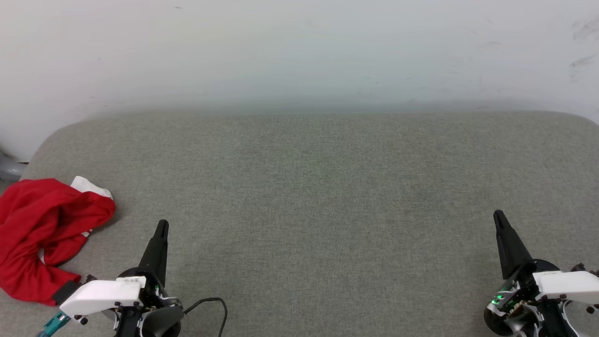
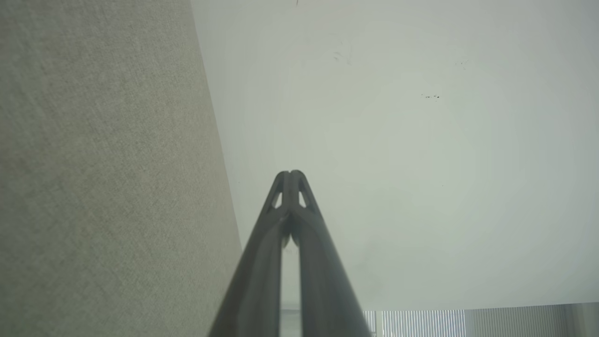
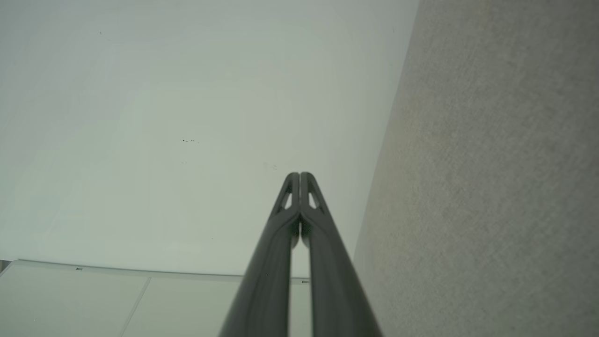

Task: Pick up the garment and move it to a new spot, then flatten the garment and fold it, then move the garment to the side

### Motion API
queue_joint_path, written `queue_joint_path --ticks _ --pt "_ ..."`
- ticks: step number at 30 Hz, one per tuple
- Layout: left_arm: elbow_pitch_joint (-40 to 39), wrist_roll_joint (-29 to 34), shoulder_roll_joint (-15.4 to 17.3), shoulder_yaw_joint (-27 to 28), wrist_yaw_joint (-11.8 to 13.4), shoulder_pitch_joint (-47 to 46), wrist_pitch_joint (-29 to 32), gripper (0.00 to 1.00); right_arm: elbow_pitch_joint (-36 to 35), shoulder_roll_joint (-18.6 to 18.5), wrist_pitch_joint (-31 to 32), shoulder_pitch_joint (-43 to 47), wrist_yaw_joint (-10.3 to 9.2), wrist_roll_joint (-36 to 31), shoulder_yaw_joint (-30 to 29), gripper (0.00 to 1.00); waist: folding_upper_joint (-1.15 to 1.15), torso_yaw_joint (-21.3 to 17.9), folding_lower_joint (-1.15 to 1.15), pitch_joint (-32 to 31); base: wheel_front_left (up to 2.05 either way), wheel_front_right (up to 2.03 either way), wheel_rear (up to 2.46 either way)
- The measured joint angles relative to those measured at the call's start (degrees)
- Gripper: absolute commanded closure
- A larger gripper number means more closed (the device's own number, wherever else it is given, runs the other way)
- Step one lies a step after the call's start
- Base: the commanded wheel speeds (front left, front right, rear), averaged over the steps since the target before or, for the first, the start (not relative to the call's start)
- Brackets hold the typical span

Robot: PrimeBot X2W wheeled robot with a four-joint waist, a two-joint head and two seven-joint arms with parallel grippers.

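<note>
Far left on grey cushion [image 1: 327, 187], red jersey [image 1: 42, 234] lies crumpled. Left gripper [image 1: 162, 225], right gripper [image 1: 499, 216] clenched, empty; best open left, pinch a fold

The left gripper [image 1: 161, 230] pointed forward, its two dark fingers [image 2: 262, 267] pressed together tip to tip with nothing between them. The right gripper [image 1: 500, 221] was likewise closed and empty, fingers [image 3: 273, 267] touching at the tips. A white wrist cover [image 1: 100, 295] sat just behind the left fingers.

Garment [image 1: 44, 234] at left edge of the cushion [image 1: 299, 196], near the left hand [image 1: 162, 225]
</note>
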Motion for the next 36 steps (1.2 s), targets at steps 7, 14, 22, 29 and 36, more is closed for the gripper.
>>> queue_joint_path --ticks 7,14,22,29,36 --pt "0.0 0.0 0.0 0.0 0.0 0.0 0.0 1.0 0.0 0.0 0.0 0.0 0.0 0.0 0.0 1.0 0.0 0.0 0.0 0.0 0.0 0.0 0.0" --pt "0.0 0.0 0.0 0.0 0.0 0.0 0.0 1.0 0.0 0.0 0.0 0.0 0.0 0.0 0.0 1.0 0.0 0.0 0.0 0.0 0.0 0.0 0.0" --pt "1.51 0.0 -0.1 -0.32 0.09 1.26 -0.12 0.0 1.4 0.04 -0.01 1.4 -0.01 0.01 0.07 0.0 0.0 0.0 0.0 0.0 0.0 0.0 0.0" --pt "0.51 0.71 -0.15 -2.46 0.1 1.66 -2.05 0.0 0.42 0.08 -1.77 1.91 -0.01 -0.91 1.11 0.0 0.0 0.0 0.0 0.04 0.0 0.0 0.0" --pt "-1.91 2.77 -0.15 -3.36 0.09 1.62 -3.9 0.0 -1.22 -0.01 -3.81 2.51 -0.01 -2.77 2.12 0.0 0.0 0.02 0.0 0.06 0.0 0.0 0.0"
